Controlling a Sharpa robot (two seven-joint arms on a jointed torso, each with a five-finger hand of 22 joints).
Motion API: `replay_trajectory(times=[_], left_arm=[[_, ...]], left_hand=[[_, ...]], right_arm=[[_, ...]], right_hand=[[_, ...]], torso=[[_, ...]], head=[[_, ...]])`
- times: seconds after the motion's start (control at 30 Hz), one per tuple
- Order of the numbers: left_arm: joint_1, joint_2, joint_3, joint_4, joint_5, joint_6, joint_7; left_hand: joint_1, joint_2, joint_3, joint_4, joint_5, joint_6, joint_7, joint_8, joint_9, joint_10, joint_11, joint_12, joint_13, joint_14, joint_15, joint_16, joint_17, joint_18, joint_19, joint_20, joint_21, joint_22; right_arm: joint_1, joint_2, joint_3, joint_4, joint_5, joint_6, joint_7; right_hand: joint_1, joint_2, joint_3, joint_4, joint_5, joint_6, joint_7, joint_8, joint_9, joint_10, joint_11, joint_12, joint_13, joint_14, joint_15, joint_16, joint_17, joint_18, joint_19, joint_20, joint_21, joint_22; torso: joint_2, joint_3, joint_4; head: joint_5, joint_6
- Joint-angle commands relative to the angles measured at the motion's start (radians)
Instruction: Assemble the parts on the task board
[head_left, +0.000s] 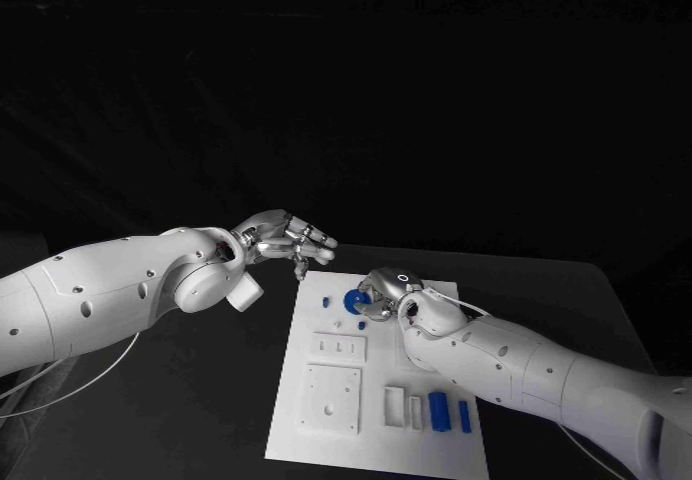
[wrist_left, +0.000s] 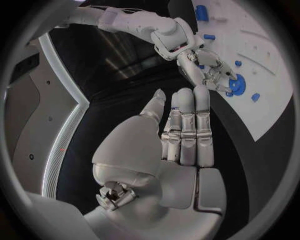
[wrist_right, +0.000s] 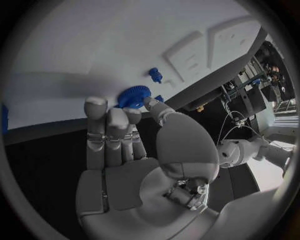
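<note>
The white task board (head_left: 368, 440) lies in the middle of the black table. My right hand (head_left: 392, 297) is at the board's far end and pinches a blue gear (head_left: 358, 300) between thumb and fingertips, low over the board. The right wrist view shows the gear (wrist_right: 132, 96) at my right hand's (wrist_right: 125, 145) fingertips, with a small blue peg (wrist_right: 155, 75) just beyond. My left hand (head_left: 289, 240) hovers above the board's far left corner, holding nothing. In the left wrist view my left hand (wrist_left: 184, 132) has its fingers stretched out, with the gear (wrist_left: 237, 84) in my right hand (wrist_left: 209, 67) beyond it.
Two small blue pieces (head_left: 326, 300) (head_left: 342, 322) lie on the board, one left of the gear and one in front of it. White raised blocks (head_left: 332, 397) sit mid-board. A blue cylinder (head_left: 438, 410) and a thinner blue pin (head_left: 464, 415) lie near the front right. Black table surrounds the board.
</note>
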Motion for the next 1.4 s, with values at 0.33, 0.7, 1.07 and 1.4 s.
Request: replay_trajectory(times=[0.33, 0.7, 1.07, 1.4], left_arm=[[0.002, -0.001, 0.001, 0.002, -0.006, 0.010, -0.002], [0.003, -0.005, 0.001, -0.001, -0.012, 0.009, -0.003], [0.002, -0.009, 0.001, -0.013, -0.022, 0.008, 0.000], [0.002, -0.011, 0.001, -0.023, -0.019, -0.004, 0.018]], left_hand=[[-0.010, -0.003, 0.000, 0.015, 0.003, -0.003, 0.007, -0.003, 0.000, -0.011, 0.000, -0.003, -0.001, 0.003, 0.005, -0.010, -0.001, 0.015, 0.008, 0.000, -0.009, 0.003], [-0.008, -0.002, 0.002, 0.019, 0.004, -0.004, 0.007, -0.003, 0.000, -0.014, 0.001, -0.003, -0.001, 0.003, 0.006, -0.015, -0.003, 0.015, 0.009, 0.000, -0.016, 0.005], [-0.006, -0.005, 0.003, 0.022, 0.003, -0.004, 0.007, -0.003, 0.000, -0.019, 0.002, -0.004, -0.001, 0.002, 0.008, -0.033, -0.012, 0.014, 0.013, 0.002, -0.039, 0.005], [-0.005, -0.004, 0.005, 0.022, 0.004, -0.003, 0.008, -0.003, 0.000, -0.021, 0.003, -0.004, -0.001, -0.001, 0.009, -0.047, -0.019, 0.013, 0.012, 0.004, -0.055, 0.004]], right_arm=[[-0.001, -0.005, 0.000, -0.006, 0.059, 0.044, 0.018], [-0.002, -0.033, 0.000, 0.018, 0.100, 0.013, 0.024], [0.001, -0.089, 0.010, 0.083, 0.188, -0.122, 0.057], [0.013, -0.185, 0.087, 0.182, 0.220, -0.165, 0.067]], right_hand=[[-0.004, -0.006, 0.015, -0.029, 0.068, -0.003, 0.004, -0.005, -0.001, -0.012, 0.000, -0.003, -0.008, -0.007, 0.004, -0.008, -0.006, -0.007, 0.004, 0.006, -0.029, 0.070], [-0.018, -0.002, 0.023, -0.027, 0.069, 0.005, 0.005, -0.005, 0.000, -0.012, 0.000, 0.002, -0.011, -0.006, 0.005, -0.007, -0.006, -0.006, 0.009, 0.007, -0.034, 0.071], [-0.005, -0.009, -0.008, -0.007, 0.046, -0.030, 0.007, -0.006, -0.002, -0.011, 0.001, 0.004, -0.013, -0.006, 0.007, -0.007, -0.007, 0.001, 0.012, 0.009, -0.038, 0.072], [0.022, -0.020, -0.001, -0.003, 0.085, -0.011, 0.006, -0.006, -0.001, -0.009, -0.001, 0.009, -0.013, -0.005, 0.005, -0.005, -0.008, 0.003, 0.014, 0.009, -0.033, 0.073]], torso=[[0.000, 0.0003, -0.0001], [-0.003, 0.0010, -0.0071], [-0.009, 0.0050, -0.0209], [-0.015, 0.0096, -0.0353]], head=[[-0.003, -0.001], [-0.001, 0.000], [0.002, 0.010], [0.004, 0.023]])
